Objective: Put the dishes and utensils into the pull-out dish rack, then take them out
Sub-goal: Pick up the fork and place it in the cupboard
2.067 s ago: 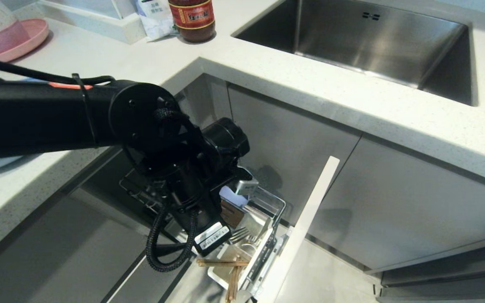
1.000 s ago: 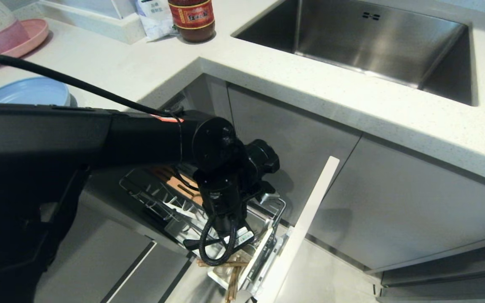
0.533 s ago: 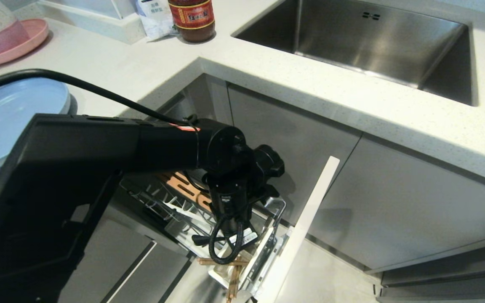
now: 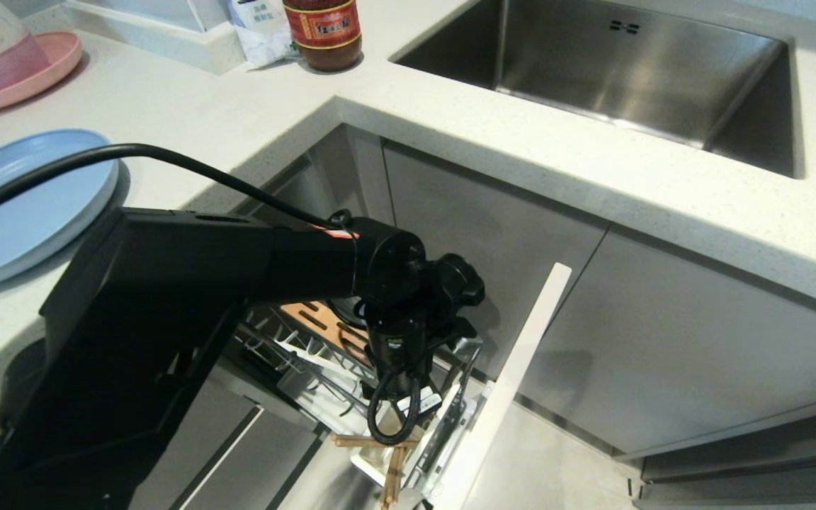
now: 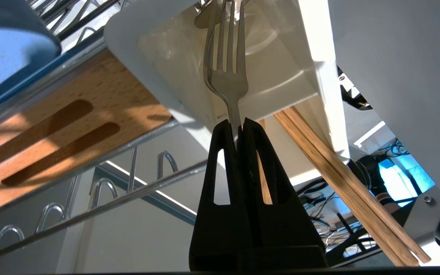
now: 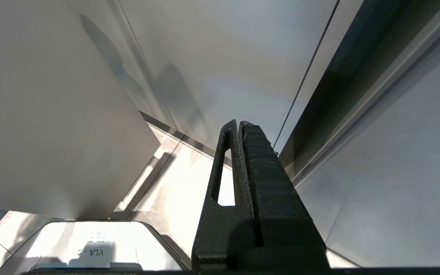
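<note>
Left hand (image 5: 236, 126) clamps the fork (image 5: 225, 76) by its neck inside the white utensil box (image 5: 281, 68) — lowered into the rack (image 4: 295, 340) since a second ago, placing apparently under way — chopsticks (image 5: 342, 183) alongside.

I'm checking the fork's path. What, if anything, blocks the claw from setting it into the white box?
Nothing visible does. The left claw is shut on the slim silver metal fork at its neck. The light-brown wooden chopsticks lean beside it in the white plastic utensil box, apart from the fork.
</note>
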Robot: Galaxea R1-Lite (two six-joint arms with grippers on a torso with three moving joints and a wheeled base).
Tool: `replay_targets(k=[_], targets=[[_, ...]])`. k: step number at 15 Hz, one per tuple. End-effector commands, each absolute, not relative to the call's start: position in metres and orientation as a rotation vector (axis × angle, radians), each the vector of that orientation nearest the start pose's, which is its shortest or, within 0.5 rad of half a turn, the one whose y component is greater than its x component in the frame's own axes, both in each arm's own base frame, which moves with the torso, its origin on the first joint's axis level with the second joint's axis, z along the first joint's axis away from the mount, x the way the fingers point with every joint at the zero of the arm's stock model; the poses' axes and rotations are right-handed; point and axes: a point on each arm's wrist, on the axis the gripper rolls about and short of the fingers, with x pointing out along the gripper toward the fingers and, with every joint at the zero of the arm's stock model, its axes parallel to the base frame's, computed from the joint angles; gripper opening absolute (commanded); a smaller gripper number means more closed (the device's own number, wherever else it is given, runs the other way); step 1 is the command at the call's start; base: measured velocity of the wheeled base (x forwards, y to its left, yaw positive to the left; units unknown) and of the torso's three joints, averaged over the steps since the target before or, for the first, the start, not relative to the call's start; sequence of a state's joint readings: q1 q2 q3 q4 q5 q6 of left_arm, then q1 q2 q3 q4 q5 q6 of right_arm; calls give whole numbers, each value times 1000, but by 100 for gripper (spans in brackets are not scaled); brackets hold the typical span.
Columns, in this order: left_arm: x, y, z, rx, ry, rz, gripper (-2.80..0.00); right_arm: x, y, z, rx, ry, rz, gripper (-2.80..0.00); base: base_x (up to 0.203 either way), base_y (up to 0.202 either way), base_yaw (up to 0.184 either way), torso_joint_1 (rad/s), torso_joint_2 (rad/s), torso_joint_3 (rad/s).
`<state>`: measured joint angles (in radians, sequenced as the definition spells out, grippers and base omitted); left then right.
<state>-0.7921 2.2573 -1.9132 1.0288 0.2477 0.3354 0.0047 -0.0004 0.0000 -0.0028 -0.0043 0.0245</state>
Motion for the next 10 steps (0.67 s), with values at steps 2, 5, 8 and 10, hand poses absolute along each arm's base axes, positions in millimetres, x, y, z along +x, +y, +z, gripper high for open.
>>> replay_targets(k=[2, 5, 8, 10], targets=[[285, -282, 140, 985, 1152, -668, -280, -23, 0, 75, 25, -6, 0, -280, 0, 0, 0, 0, 0, 0], [284, -281, 144, 981, 1144, -667, -280, -23, 0, 75, 25, -6, 1, -280, 0, 0, 0, 0, 0, 0], [281, -278, 152, 974, 1131, -667, 0, -23, 0, 75, 25, -6, 1, -280, 0, 0, 0, 0, 0, 0], [279, -277, 159, 970, 1118, -668, 0, -23, 0, 75, 25, -6, 0, -280, 0, 0, 0, 0, 0, 0]])
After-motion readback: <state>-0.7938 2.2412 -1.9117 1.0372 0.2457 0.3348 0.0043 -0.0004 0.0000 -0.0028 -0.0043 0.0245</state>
